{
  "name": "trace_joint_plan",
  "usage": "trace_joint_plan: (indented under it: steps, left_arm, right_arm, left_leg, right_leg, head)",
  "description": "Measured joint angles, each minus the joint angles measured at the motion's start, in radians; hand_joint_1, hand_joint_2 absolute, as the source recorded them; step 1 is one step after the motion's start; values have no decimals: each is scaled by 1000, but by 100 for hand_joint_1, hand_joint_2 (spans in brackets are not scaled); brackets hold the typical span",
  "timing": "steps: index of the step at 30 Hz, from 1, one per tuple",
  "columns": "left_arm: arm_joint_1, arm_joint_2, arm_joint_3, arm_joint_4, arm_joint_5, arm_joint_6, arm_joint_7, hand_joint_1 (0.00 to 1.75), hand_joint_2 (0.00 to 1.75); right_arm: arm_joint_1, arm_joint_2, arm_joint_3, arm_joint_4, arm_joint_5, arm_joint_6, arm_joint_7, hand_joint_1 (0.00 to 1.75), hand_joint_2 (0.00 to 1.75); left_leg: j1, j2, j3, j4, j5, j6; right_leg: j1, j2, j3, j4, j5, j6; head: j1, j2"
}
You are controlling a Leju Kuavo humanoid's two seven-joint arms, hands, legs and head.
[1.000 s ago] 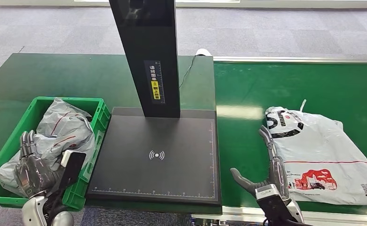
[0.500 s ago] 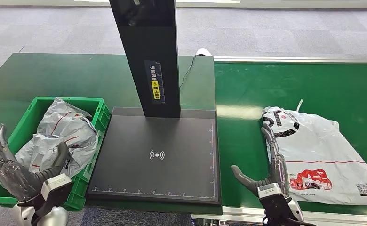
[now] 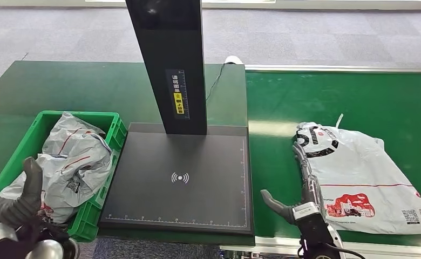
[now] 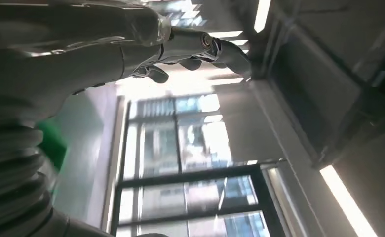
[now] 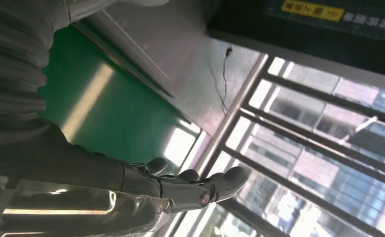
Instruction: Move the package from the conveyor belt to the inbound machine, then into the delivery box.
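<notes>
The scanner's black column blocks passage above its flat platform.

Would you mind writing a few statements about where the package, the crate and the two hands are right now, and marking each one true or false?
1. The white package lies on the green conveyor belt. True.
2. The right hand has lifted the package clear of the belt. False: the hand is open at the package's left edge, and the package lies flat.
3. The inbound machine's black platform has a package on it. False: its surface is bare.
4. The green crate holds grey bags. True.
5. The left hand holds a bag. False: it holds nothing, low beside the crate.
</notes>
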Motion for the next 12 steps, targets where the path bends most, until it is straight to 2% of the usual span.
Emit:
trace_joint_plan:
  steps: [2,4,6,7,9,12]
  left_arm:
    - [10,51,-75,13,185,-125,32,0,175]
    - [20,92,-143,41,340,-364,90,0,175]
    - [30,111,-192,81,483,-617,164,0,175]
    - [33,117,-210,105,544,-708,203,0,175]
    - [34,126,-238,164,621,-825,265,0,175]
    - [28,132,-264,236,647,-885,308,0,175]
  right_arm:
    - [-16,-6,13,22,-36,78,40,0,175]
    - [-40,-11,27,56,-81,169,72,0,175]
    - [-72,-12,42,99,-129,247,91,0,175]
    - [-90,-12,50,123,-149,276,97,0,175]
    - [-124,-12,68,173,-177,316,105,0,175]
    - [-159,-12,96,221,-197,338,116,0,175]
  left_leg:
    - [0,0,0,0,0,0]
    - [0,0,0,0,0,0]
    - [0,1,0,0,0,0]
    - [0,1,0,0,0,0]
    - [0,0,1,0,1,0]
    - [0,0,1,0,1,0]
  right_leg:
    - [0,0,0,0,0,0]
    - [0,0,0,0,0,0]
    - [0,0,1,0,0,0]
    - [0,0,1,0,0,0]
    - [0,0,1,0,0,0]
    - [0,0,1,0,0,0]
  head:
    - [0,0]
    - [0,0]
    - [0,0]
    - [0,0]
    - [0,0]
    - [0,0]
